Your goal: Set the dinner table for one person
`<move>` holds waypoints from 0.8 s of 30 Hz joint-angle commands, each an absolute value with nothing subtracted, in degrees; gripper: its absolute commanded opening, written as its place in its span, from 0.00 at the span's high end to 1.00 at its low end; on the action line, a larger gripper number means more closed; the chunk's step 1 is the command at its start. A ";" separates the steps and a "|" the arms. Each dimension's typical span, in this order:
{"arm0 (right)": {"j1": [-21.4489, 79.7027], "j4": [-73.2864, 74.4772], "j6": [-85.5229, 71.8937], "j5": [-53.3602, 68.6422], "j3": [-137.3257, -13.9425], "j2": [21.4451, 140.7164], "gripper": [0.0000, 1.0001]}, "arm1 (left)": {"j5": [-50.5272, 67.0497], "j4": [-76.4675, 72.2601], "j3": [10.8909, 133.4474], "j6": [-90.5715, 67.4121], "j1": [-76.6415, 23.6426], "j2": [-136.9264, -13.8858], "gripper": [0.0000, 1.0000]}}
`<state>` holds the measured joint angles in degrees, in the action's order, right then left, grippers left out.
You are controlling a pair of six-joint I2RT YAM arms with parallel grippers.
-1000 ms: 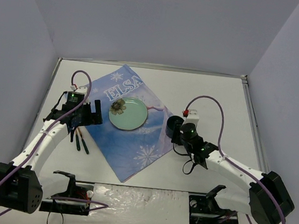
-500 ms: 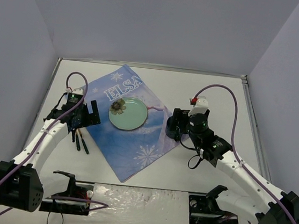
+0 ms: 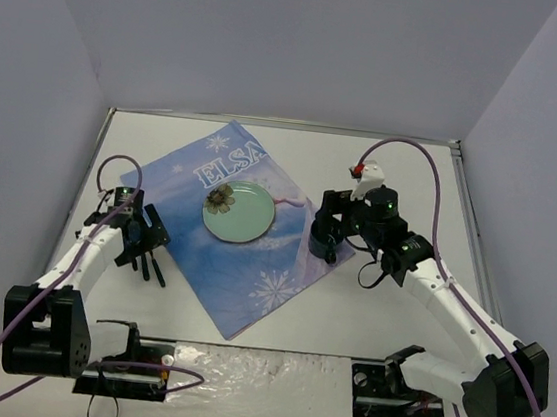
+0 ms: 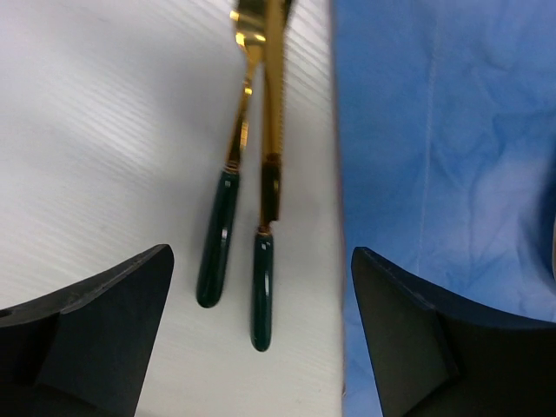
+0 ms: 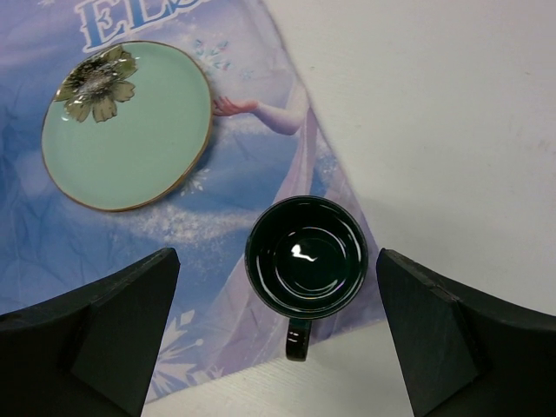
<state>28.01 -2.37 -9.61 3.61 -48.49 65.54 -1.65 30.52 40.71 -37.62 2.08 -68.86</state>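
The dinner table fills the floor of the top view, with the blue cloth laid as a diamond at its centre.

At 9 o'clock of the cloth, just off its edge on bare tabletop, lies the cutlery: 2 gold pieces with dark green handles, side by side and almost touching. The left gripper hangs over them. It is released, with its fingers wide on either side and nothing between them but the handles lying below.

The plate sits on the cloth toward 12 o'clock. It is pale green with a gold rim and holds only a flower shape at its 10 o'clock edge. Whether that is painted or laid there I cannot tell.

At 4 o'clock of the plate, on the cloth's 3 o'clock corner, stands the mug. It is upright, with its handle toward 6 o'clock in the wrist view. It looks empty, showing just a glint on dark glaze. The right gripper is also released, hanging well above the mug.

The placing step seems to be closing, as plate, mug and cutlery are all down. The next move probably calls for the left gripper to lower and close on the cutlery. A sideways drift could knock the 2 handles out of line.
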 commanded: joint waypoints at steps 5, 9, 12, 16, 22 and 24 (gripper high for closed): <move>28.02 -6.14 -9.31 9.24 -49.59 63.07 0.07 | -2.76 29.96 41.04 -38.25 9.55 -67.65 0.35; 28.40 -6.77 -10.21 10.41 -49.26 62.78 0.07 | -2.10 28.81 41.13 -38.01 9.89 -69.92 0.48; 28.65 -6.83 -10.28 9.90 -48.98 62.19 0.07 | -1.85 27.93 40.42 -38.06 9.84 -70.42 0.50; 29.18 -7.18 -10.55 9.84 -48.57 61.73 0.07 | -2.23 27.06 39.49 -38.08 9.84 -71.47 0.51; 29.69 -7.31 -10.39 9.43 -48.43 61.63 0.07 | -1.96 26.21 39.96 -37.63 9.84 -75.29 0.52; 29.79 -7.38 -10.28 9.22 -48.33 61.61 0.07 | -1.75 25.89 40.07 -37.62 9.84 -76.59 0.53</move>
